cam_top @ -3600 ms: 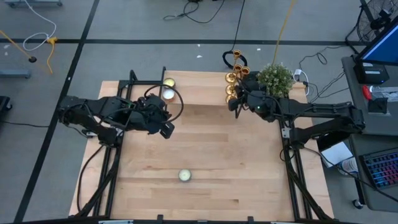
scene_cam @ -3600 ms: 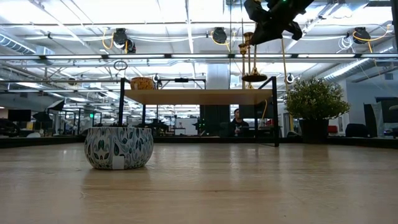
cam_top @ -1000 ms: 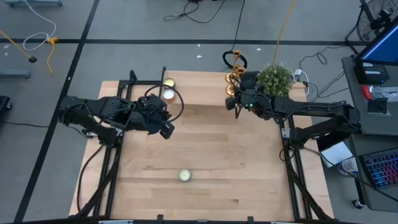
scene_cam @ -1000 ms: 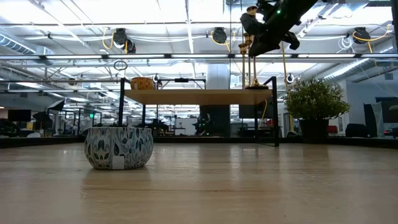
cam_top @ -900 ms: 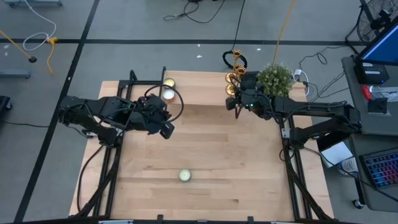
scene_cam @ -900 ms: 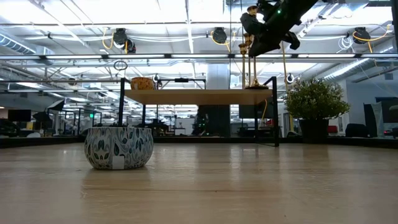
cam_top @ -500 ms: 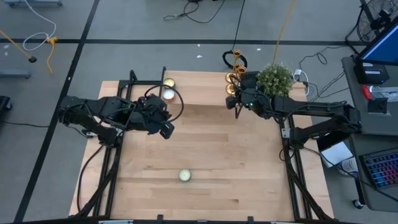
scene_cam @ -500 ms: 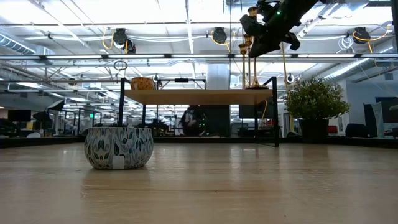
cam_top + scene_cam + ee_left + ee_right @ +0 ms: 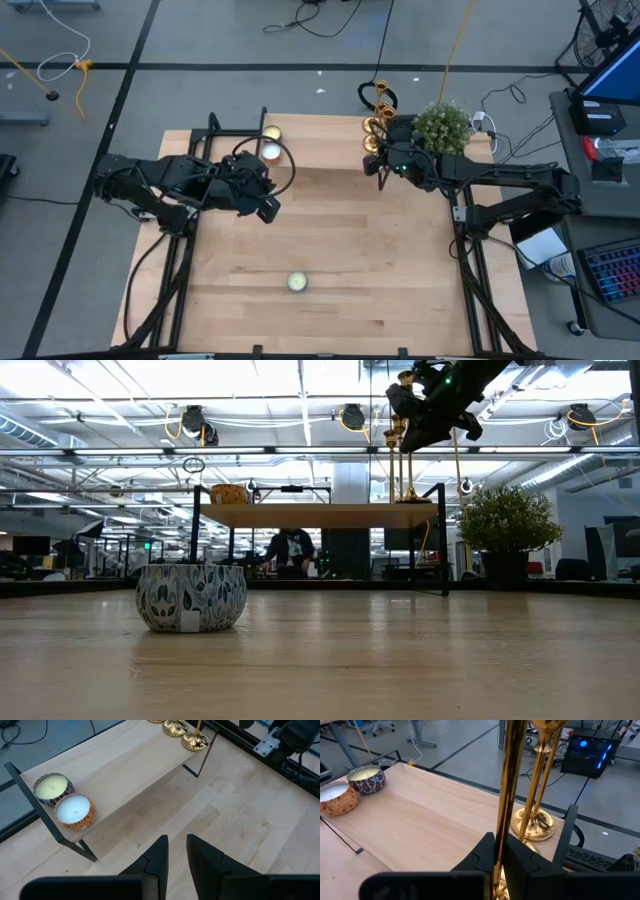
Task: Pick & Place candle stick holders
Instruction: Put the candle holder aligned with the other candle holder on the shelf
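**Right gripper clamped on a brass candlestick at the shelf's right end**

The right gripper [image 9: 499,851] is pinched tight on the thin stem of a gold candle stick holder [image 9: 509,780], which stands upright between its two dark fingers [image 9: 482,854]. In the high view this gripper [image 9: 383,160] sits at the right end of the raised wooden shelf [image 9: 320,135] that runs along the far edge of the table [image 9: 330,240]. In the low view the gripper [image 9: 432,405] hangs above the shelf [image 9: 320,514], with the held candlestick [image 9: 392,460] reaching down to the shelf top.

Two more candle stick holders [image 9: 540,795] stand just behind the held one near the same end of the shelf; their round flared bases [image 9: 194,741] show at the shelf's right end in the left wrist view. A small potted plant [image 9: 442,127] stands at the far right corner of the table, just beside the right arm.

At the shelf's left end sit two tin candles side by side, touching: one with pale yellow wax [image 9: 52,787] and one with white wax [image 9: 74,810].

The left gripper [image 9: 176,851] waits over the left half of the table, its fingers nearly together with a narrow gap and nothing between them. A leaf-patterned tin candle [image 9: 191,596] rests alone near the table's near edge, well apart from both arms.

A person [image 9: 288,550] shows in the room beyond the table.
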Controlling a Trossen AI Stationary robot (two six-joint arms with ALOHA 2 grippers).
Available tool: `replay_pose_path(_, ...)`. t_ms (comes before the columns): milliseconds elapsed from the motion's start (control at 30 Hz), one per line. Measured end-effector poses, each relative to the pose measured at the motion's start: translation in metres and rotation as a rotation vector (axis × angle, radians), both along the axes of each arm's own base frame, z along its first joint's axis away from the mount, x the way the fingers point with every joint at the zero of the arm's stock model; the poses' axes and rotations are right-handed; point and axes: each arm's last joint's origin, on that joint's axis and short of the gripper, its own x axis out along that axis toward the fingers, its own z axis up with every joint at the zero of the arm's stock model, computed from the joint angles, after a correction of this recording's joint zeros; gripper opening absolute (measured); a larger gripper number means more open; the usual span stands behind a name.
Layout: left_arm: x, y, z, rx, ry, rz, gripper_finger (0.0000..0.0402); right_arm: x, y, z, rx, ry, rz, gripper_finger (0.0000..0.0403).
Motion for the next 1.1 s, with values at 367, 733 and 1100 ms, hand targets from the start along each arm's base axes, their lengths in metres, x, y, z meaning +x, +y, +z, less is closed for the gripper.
replay_pose_path(367,0.0000,0.0000,0.0000,0.003,0.001,-0.001,0.0074,-0.0001,0.0002,-0.0003,0.001,0.004,0.003,0.0031)
replay_pose_path(733,0.0000,0.0002,0.0002,0.008,-0.001,0.003,0.0074,-0.0002,0.0001,-0.0016,0.004,0.011,0.004,0.0049)
replay_pose_path(1100,0.0011,0.0000,0.0009,0.011,-0.010,-0.004,0.0074,-0.0002,0.0001,-0.0014,0.004,0.009,0.004,0.0050)
